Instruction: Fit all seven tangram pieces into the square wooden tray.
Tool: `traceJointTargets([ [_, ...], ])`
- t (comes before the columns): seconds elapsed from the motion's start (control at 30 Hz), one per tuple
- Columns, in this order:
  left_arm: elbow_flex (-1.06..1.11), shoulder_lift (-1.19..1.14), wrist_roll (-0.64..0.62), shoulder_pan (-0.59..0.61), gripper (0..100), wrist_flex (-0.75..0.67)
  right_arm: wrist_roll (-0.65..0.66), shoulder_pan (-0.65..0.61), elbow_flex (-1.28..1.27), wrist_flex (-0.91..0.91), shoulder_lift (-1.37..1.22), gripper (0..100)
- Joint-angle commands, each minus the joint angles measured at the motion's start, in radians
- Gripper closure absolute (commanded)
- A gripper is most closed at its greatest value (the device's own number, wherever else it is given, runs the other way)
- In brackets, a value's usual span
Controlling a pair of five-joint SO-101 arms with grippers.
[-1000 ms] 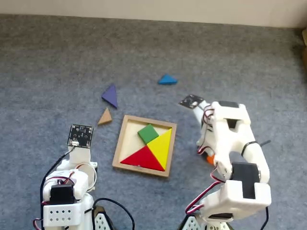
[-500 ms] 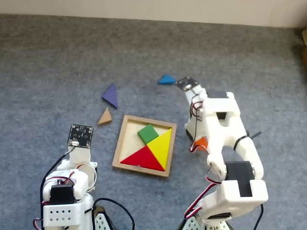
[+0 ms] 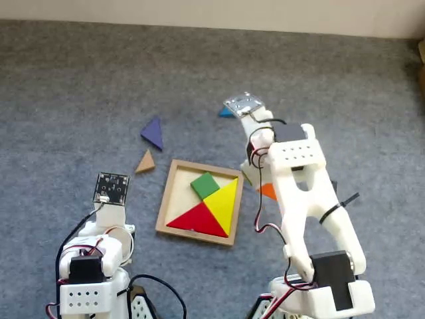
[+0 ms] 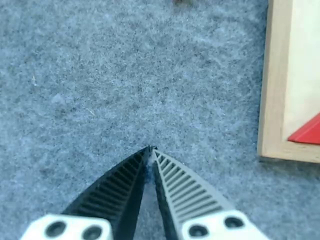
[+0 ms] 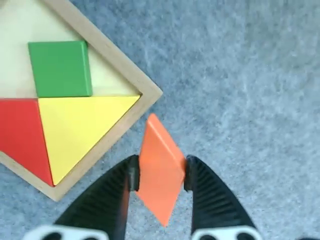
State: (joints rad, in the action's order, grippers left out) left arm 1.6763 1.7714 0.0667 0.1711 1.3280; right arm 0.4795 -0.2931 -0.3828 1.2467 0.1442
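Grey carpet (image 5: 250,75) | right tool (image 5: 160,169) pinches orange piece (image 5: 159,187); just beside tray (image 5: 115,57) corner

The left arm (image 3: 93,262) sits folded at about 7 o'clock in the high view, its wrist pointing toward 12. The left gripper (image 4: 151,150) aims downward with its fingertips pressed together. The right arm (image 3: 305,193) rises from 5 o'clock and stretches toward 11, wrist bent down. The right gripper (image 5: 160,171) pinches an orange piece (image 5: 159,195), with one finger against each side.
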Motion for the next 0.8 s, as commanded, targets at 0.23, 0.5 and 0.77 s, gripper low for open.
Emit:
traceJointTargets([
  [0.23,0.021,0.038,-0.008,0.008,99,0.008,-0.227,-0.045,0.053,0.008,0.053,95.4],
  [0.5,0.021,0.038,-0.008,0.008,99,0.008,-0.227,-0.042,0.047,0.018,0.056,82.5],
  [0.77,0.021,0.038,-0.008,0.008,99,0.008,-0.226,-0.042,0.047,0.097,0.061,80.7],
])
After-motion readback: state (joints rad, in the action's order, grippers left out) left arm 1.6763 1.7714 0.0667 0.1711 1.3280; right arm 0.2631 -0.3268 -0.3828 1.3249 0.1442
